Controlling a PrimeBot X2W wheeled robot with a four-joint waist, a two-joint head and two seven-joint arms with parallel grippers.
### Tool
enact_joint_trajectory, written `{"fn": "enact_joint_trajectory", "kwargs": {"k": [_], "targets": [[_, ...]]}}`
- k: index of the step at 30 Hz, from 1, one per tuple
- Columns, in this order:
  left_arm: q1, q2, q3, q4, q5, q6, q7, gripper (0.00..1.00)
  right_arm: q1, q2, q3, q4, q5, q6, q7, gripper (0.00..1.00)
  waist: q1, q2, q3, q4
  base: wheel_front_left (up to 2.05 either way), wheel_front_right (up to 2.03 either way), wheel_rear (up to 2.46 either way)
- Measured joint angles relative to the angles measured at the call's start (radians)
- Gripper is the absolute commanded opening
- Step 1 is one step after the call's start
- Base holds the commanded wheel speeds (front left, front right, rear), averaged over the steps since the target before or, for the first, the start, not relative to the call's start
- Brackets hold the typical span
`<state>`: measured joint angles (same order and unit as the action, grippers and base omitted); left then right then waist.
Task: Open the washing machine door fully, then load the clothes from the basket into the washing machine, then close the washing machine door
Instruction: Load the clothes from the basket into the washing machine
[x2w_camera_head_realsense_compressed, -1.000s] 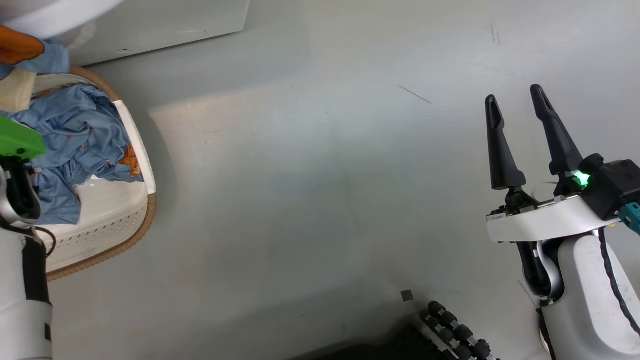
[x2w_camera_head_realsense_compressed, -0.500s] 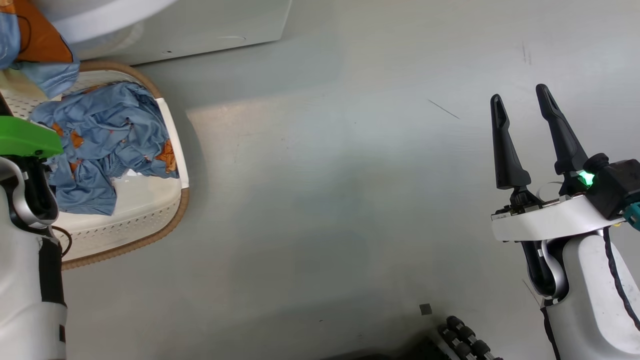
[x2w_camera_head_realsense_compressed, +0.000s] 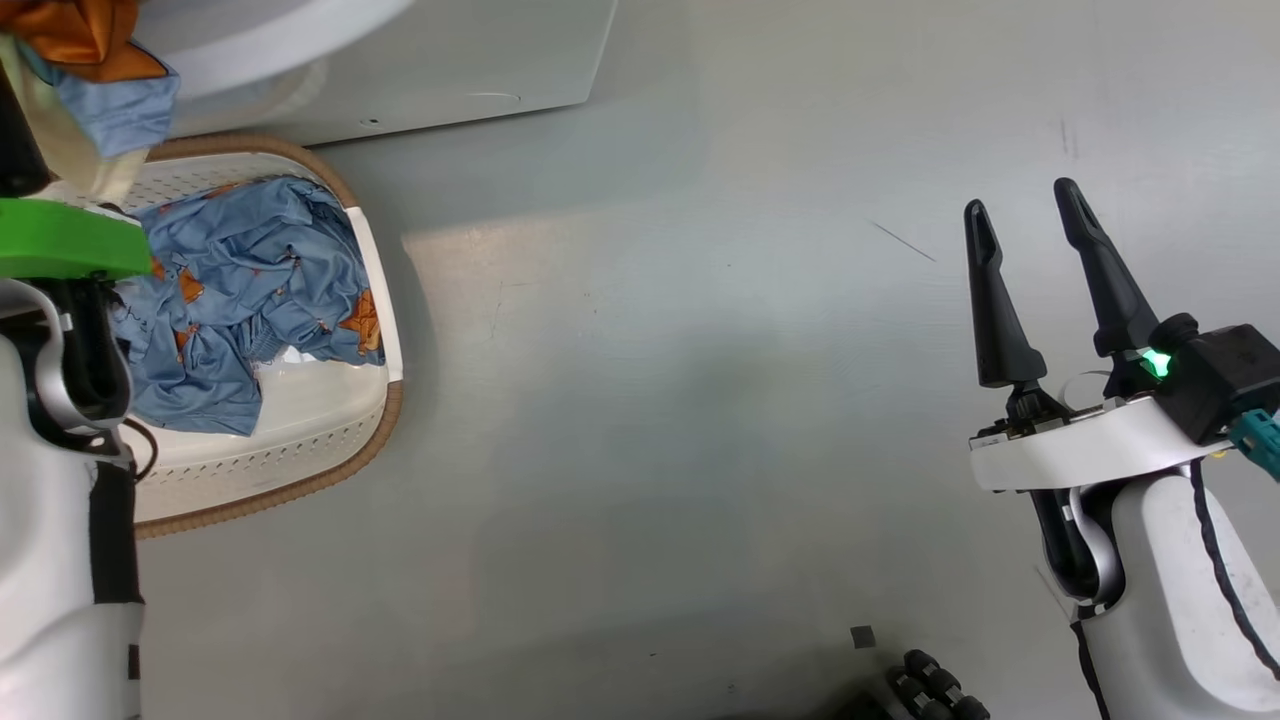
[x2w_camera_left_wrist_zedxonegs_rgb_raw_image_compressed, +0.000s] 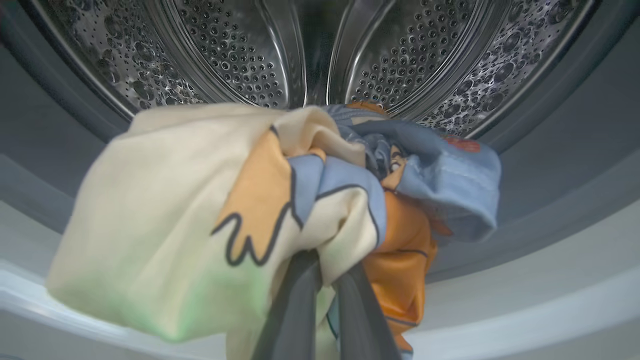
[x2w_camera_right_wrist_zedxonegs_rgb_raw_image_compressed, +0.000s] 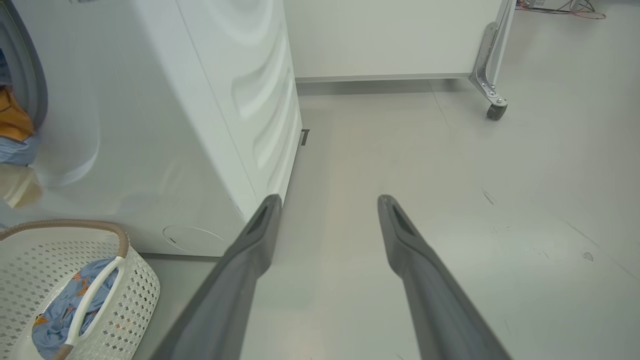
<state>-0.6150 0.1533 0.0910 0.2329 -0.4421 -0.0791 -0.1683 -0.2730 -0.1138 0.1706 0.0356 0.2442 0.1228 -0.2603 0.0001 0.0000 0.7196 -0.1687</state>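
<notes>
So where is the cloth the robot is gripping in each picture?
Head view: the clothes, top left corner, above the basket.
Left wrist view: centre, pinched in the left gripper, before the drum.
Right wrist view: left edge, at the washing machine.
Shared landmark: that washing machine.

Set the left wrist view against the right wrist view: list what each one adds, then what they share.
Left wrist view adds: the perforated steel drum seen from its mouth, the grey gasket, and the left pincer shut on a printed garment.
Right wrist view adds: the washing machine from outside, the basket holding blue clothes, bare floor, a caster, and the open right pincer.
Shared: the machine itself and that garment, which hangs at the right wrist view's left edge.
</notes>
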Motion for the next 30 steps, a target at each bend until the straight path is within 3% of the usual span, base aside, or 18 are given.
{"fn": "enact_joint_trajectory", "kwargs": {"k": [10,26,30], "targets": [[-0.071,0.095,0.029,-0.004,0.024,0.014,0.077,0.0,0.007,0.019,0.046,0.016,0.004,0.0,0.0,1.0,0.0,0.0,-0.014,-0.037,0.0,0.0,0.0],[-0.338,0.211,0.063,0.192,0.06,0.068,0.144,0.0,0.056,0.024,0.083,0.034,0.011,0.0,0.0,1.0,-0.0001,0.0,-0.017,-0.141,0.0,0.0,0.0],[-0.402,0.276,0.067,0.249,0.099,0.062,0.142,0.0,0.079,0.018,0.084,0.034,0.011,0.0,0.0,1.0,-0.0001,0.0,-0.008,-0.175,0.0,0.0,0.0]]}}
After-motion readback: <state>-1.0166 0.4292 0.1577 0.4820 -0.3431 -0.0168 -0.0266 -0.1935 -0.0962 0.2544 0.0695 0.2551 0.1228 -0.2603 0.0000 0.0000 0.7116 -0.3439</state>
